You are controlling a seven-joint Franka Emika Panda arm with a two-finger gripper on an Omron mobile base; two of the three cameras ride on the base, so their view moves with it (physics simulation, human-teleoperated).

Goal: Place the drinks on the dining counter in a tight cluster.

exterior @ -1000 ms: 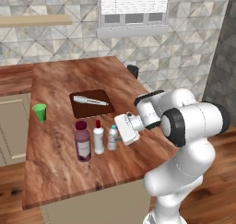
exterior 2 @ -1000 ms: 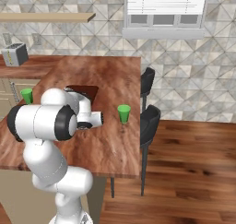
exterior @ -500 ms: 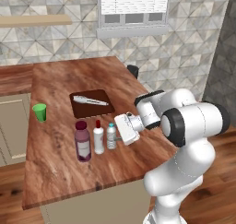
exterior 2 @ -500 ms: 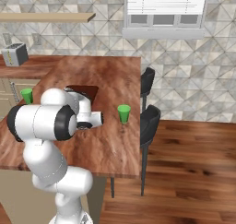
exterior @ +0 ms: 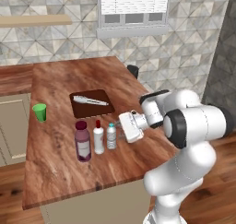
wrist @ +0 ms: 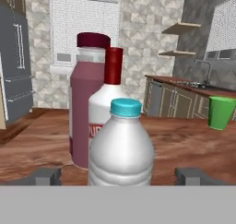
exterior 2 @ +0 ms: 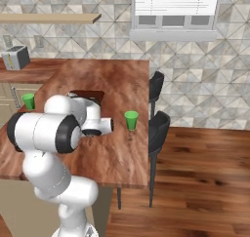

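Observation:
Three drinks stand close together in a row on the dining counter [exterior: 60, 172]: a wide dark-purple bottle [exterior: 83, 144] with a maroon cap, a slim white bottle [exterior: 98, 138] with a red cap, and a small clear bottle [exterior: 111, 136] with a blue cap. My gripper [exterior: 119, 132] is level with the clear bottle, just to its right, and open. In the hand view the clear bottle [wrist: 120, 149] stands upright between my spread fingertips [wrist: 46, 176] without touching them. Behind it are the white bottle [wrist: 110, 91] and the purple bottle [wrist: 83, 108].
A dark cutting board [exterior: 92, 104] with a utensil on it lies beyond the bottles. A green cup [exterior: 39, 112] stands near the counter's left edge, another green cup [exterior 2: 131, 120] by the right edge. Two dark chairs [exterior 2: 158, 128] flank that edge. A toaster [exterior 2: 15, 59] sits far left.
My fingers have spread away from the small clear bottle, which now stands free. The arm has drawn back a little to the right, and the three bottles have stayed where they were.

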